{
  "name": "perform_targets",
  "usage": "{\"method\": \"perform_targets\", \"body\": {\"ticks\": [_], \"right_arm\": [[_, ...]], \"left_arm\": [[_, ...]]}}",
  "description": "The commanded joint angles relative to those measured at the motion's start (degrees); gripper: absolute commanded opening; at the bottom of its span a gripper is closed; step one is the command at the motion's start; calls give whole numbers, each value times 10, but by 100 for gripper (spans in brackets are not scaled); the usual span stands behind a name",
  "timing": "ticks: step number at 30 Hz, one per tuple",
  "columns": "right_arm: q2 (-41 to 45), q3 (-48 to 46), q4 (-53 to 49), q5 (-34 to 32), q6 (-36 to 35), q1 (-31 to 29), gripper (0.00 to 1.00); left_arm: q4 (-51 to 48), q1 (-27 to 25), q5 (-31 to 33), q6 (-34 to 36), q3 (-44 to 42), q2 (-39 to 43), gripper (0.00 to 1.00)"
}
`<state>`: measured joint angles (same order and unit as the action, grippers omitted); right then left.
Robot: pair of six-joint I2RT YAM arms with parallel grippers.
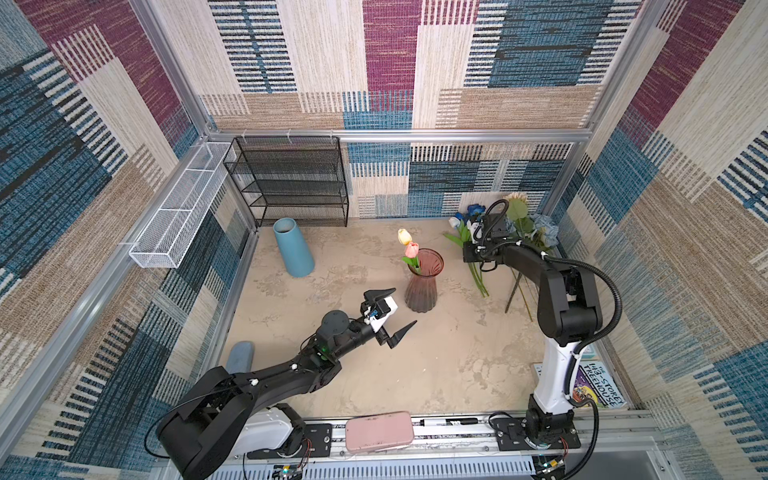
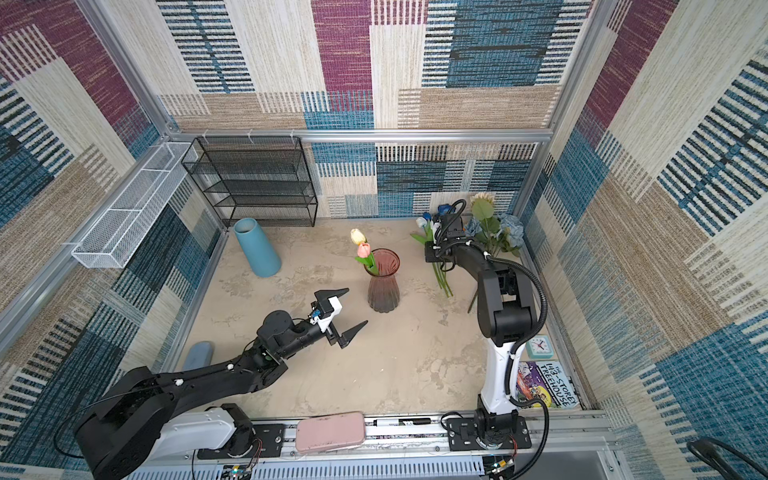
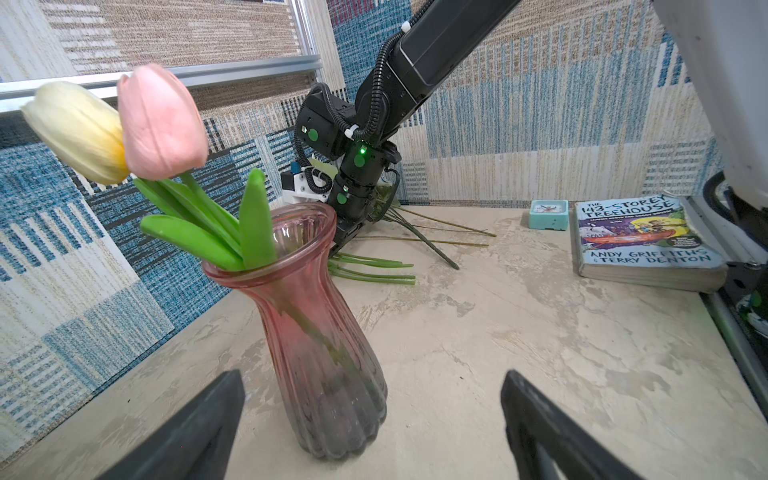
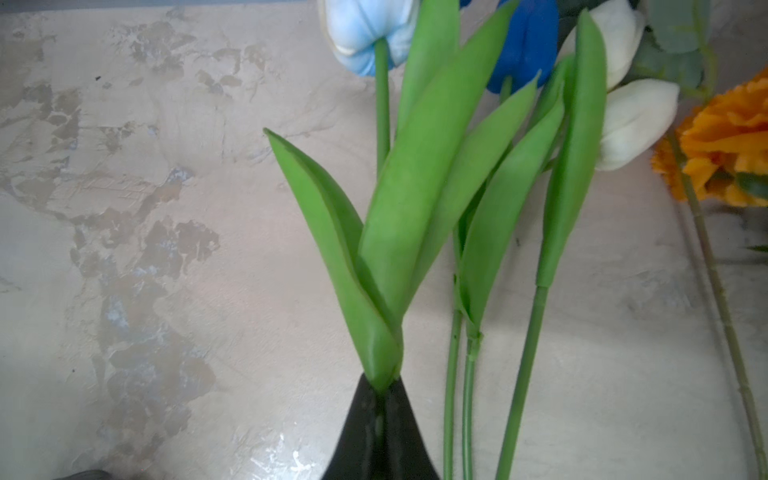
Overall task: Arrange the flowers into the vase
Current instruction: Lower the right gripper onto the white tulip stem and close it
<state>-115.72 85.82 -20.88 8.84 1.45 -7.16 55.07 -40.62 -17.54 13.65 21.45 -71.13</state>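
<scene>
Patchwork carpet walls in blue, plum and tan box in a mottled beige worktop [image 1: 415, 365], which I watch from above. Near its centre stands a ribbed pink glass vase [image 1: 424, 282], upright, with a pink tulip [image 1: 411, 249] and a cream tulip [image 1: 404, 236] in it, both leaning toward 10 o'clock. The loose flowers [image 1: 517, 216] lie heaped in the corner at 2 o'clock, stems pointing back toward me.

My left gripper [image 1: 405, 306] hovers at 7 o'clock of the vase, jaws spread wide, holding nothing and not touching the glass. My right gripper [image 4: 382, 388] is down in the heap, jaws pinched closed on the pale blue tulip [image 4: 365, 33], right where its leaves meet the stem.

My worries: the grip is low on a thin, slick stem, so I judge the heavy bloom may swing or slip during a lift. Neighbouring stems lie just beside it and could drag along. Nothing steadies the vase, and its narrow neck is partly filled, so a badly aimed stem could tip it.
</scene>
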Motion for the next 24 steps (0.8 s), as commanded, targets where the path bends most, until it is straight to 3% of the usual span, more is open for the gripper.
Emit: {"method": "perform_targets", "body": {"ticks": [1, 11, 17, 24], "right_arm": [[7, -11, 16, 9, 9, -1, 14], [4, -23, 33, 13, 14, -1, 6], [-15, -9, 20, 25, 11, -4, 24], [-56, 23, 1, -4, -4, -21, 27]], "left_arm": [[14, 0, -1, 11, -3, 4, 99], [11, 0, 2, 11, -7, 11, 99], [9, 0, 5, 13, -4, 8, 99], [17, 1, 1, 11, 0, -3, 99]]}}
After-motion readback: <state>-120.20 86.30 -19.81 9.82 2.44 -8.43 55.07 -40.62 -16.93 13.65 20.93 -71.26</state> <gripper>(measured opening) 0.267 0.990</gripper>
